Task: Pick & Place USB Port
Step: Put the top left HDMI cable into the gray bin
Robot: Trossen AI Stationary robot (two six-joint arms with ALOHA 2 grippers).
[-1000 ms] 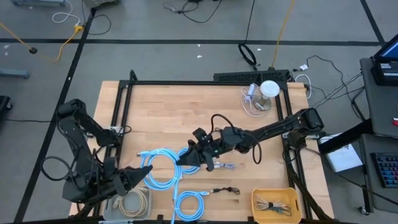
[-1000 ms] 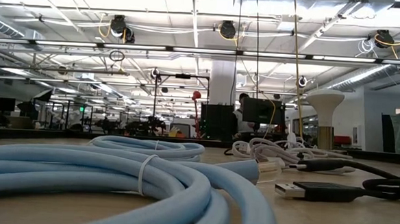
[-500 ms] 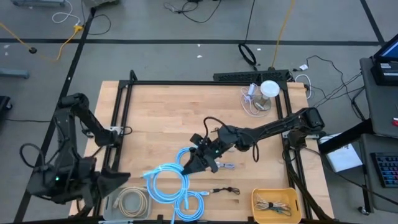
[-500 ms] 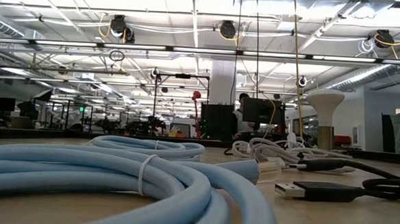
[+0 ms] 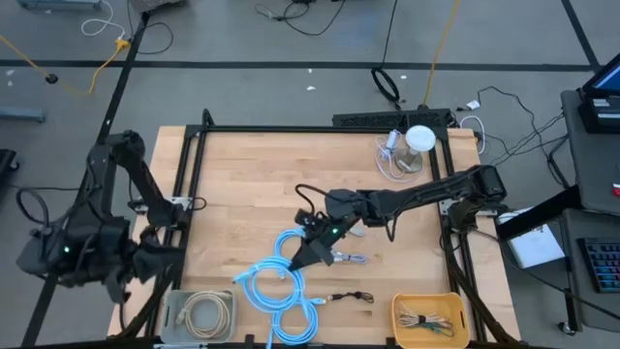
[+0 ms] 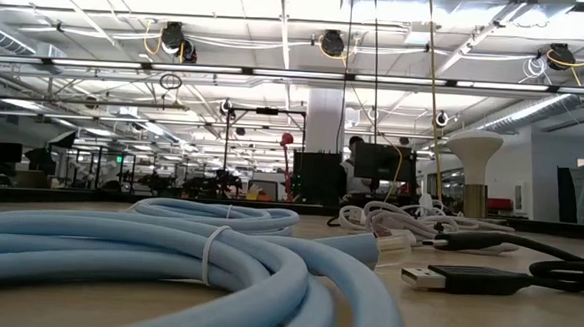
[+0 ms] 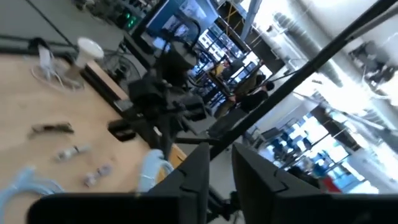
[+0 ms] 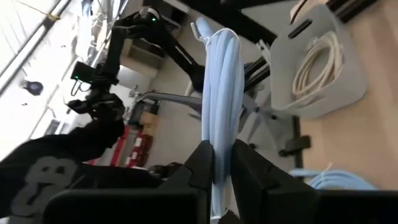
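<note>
While the left pincer (image 5: 155,260) hangs off the tabletop's (image 5: 252,184) left edge, fingers a narrow gap apart and empty, the right pincer (image 5: 308,254) at mid-tabletop is clamped on the light-blue USB cable (image 5: 281,291).

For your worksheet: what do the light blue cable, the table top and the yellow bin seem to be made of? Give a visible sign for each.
Light blue cable: probably rubbery plastic sheathing, smooth and matte; it bends into soft coils. The right gripper is shut on a bundle of it.
Table top: looks like pale wood, with plank lines and grain, inside a black frame.
Yellow bin: likely moulded plastic, with an even colour and rounded rim.
</note>
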